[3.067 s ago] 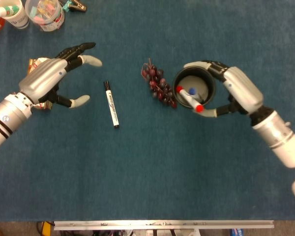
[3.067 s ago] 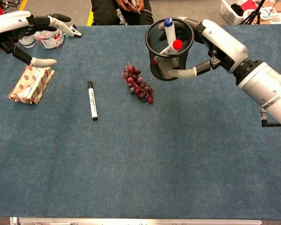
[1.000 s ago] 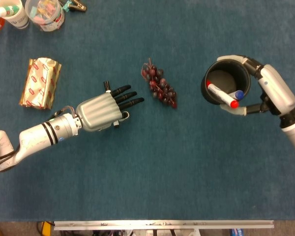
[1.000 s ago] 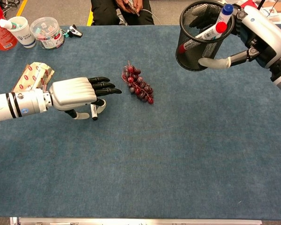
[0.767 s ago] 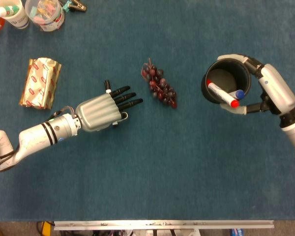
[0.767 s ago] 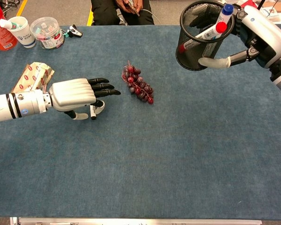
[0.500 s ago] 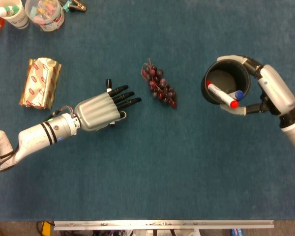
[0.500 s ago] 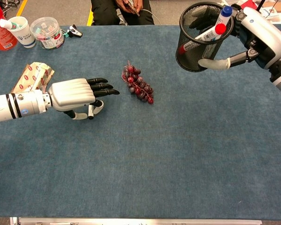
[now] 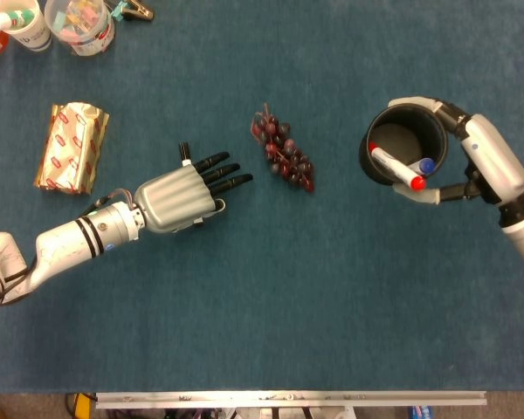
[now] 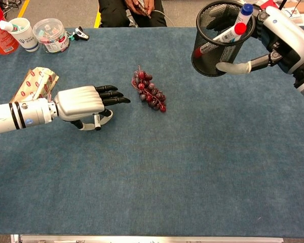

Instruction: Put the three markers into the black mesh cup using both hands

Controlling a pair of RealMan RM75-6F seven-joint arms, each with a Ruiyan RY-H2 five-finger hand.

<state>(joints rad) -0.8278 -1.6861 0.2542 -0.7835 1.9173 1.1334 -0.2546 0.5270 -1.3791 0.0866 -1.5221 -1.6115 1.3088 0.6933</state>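
Left hand (image 9: 176,200) palm down over the black marker (image 10: 97,121), three fingers (image 10: 111,94) stretched out, index finger curled under to the marker opposite the thumb, thumb curled under beside the marker's lower end. Touching or nearly touching it; whether actually gripped cannot be told. Most of the marker hidden beneath the palm: only a black tip (image 9: 184,152) poking out past the fingers in the head view, and a short white-and-black end below the palm in the chest view. Just beyond the fingertips, a bunch of dark red grapes (image 9: 284,155). Behind the wrist, toward the table's far-left side, a gold-and-red foil packet (image 9: 71,147).

Right hand (image 10: 281,35) wrapped around the black mesh cup (image 10: 218,42), thumb across the front wall, other fingers behind and largely hidden. Cup held up off the blue table (image 10: 192,167), tilted a little. Inside it, a red-capped marker (image 9: 395,169) and a blue-capped marker (image 10: 242,17), both leaning against the rim nearest the palm, caps sticking above the edge. Lower ends of both blurred through the mesh.
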